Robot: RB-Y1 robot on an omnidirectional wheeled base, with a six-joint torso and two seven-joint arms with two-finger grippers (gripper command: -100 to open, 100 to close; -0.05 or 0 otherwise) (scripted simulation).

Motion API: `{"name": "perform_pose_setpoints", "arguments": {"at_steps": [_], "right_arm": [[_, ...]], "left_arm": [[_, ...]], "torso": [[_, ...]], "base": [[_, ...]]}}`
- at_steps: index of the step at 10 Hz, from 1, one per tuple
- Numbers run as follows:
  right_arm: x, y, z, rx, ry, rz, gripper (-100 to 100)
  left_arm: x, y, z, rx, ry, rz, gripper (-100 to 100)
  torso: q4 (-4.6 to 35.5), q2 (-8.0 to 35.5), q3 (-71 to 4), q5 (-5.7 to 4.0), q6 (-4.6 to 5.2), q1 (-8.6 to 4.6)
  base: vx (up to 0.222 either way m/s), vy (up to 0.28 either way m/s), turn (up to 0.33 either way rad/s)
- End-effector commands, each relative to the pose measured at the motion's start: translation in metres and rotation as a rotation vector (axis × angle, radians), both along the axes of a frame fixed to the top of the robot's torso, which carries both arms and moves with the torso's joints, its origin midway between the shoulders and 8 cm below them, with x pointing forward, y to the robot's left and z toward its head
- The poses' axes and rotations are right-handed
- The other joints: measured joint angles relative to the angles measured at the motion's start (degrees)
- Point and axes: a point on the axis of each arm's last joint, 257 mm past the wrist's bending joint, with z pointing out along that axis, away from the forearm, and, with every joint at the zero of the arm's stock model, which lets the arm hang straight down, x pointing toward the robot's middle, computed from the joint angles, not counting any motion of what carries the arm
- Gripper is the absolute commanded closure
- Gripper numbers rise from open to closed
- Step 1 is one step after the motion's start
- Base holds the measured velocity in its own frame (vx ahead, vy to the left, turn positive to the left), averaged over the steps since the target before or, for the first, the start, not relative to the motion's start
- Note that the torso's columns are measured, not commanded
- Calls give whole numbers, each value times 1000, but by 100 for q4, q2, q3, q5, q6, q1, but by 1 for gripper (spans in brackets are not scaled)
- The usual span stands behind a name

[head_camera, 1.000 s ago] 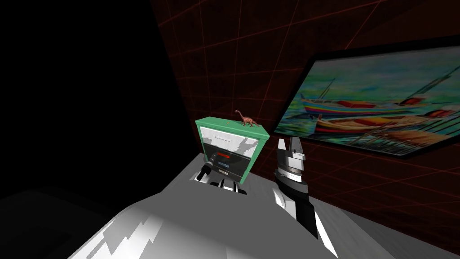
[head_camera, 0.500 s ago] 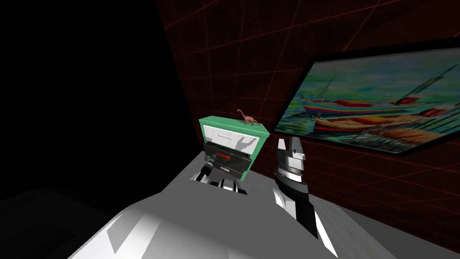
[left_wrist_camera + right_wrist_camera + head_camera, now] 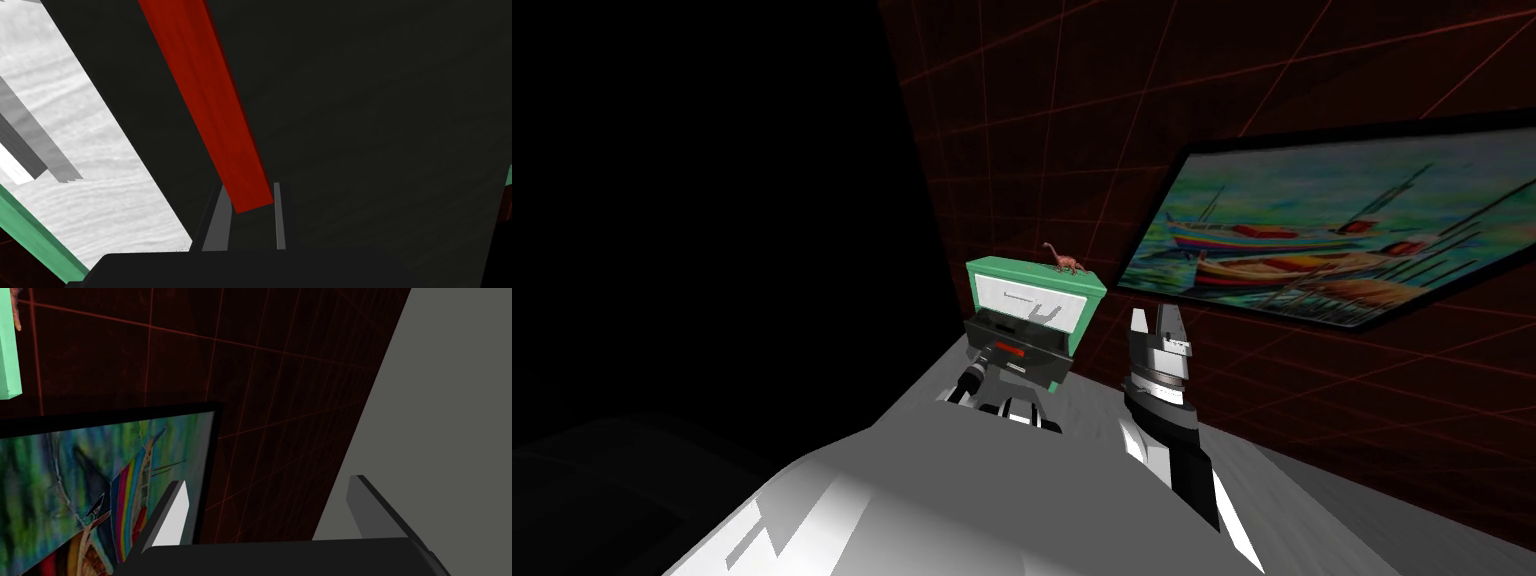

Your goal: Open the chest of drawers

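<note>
Against the red-gridded wall (image 3: 1112,120) the green chest of drawers (image 3: 1032,272) is set. Its red handle (image 3: 210,100) is clenched by the left gripper (image 3: 248,192); the right gripper (image 3: 268,482) is released. A straight, level pull is advised.

Head steeply down, wrists close, dresser (image 3: 1017,290) shared

One green chest of drawers (image 3: 1032,273): one white drawer (image 3: 1017,297), several dark drawers (image 3: 1012,338). Also present: one red handle (image 3: 210,100), one dinosaur figure (image 3: 1063,264), one framed painting (image 3: 1312,245).
</note>
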Motion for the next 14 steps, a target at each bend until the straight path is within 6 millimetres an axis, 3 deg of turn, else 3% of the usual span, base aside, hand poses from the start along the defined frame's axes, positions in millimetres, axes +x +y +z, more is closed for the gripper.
{"name": "perform_pose_setpoints", "arguments": {"at_steps": [1, 9, 10, 11, 12, 14], "right_arm": [[0, 0, 0, 0, 0, 0, 0], [0, 0, 0, 0, 0, 0, 0], [0, 0, 0, 0, 0, 0, 0], [0, 0, 0, 0, 0, 0, 0], [0, 0, 0, 0, 0, 0, 0], [0, 0, 0, 0, 0, 0, 0]], "left_arm": [[9, -1, 16, -1, 0, 2, -100], [25, -3, 55, -5, 0, 8, -100], [25, -3, 55, -5, 0, 8, -100], [18, -2, 40, -3, 36, 13, -100], [16, -2, 37, -2, 45, 14, 0], [14, 0, 30, 0, 61, 17, 0]], "torso": [[-20, -38, -19, 3, 2, -2], [8, -6, -7, -10, -8, 1], [24, 10, 0, -17, -10, -4], [31, 20, 6, -19, -7, -11], [12, 9, 4, -11, -5, -10], [-13, -23, -14, 3, 0, 2]], "base": [[-27, 11, -18], [-18, 4, -9], [-15, 5, 3], [0, 0, 0], [0, 0, 0], [0, 0, 0]]}}
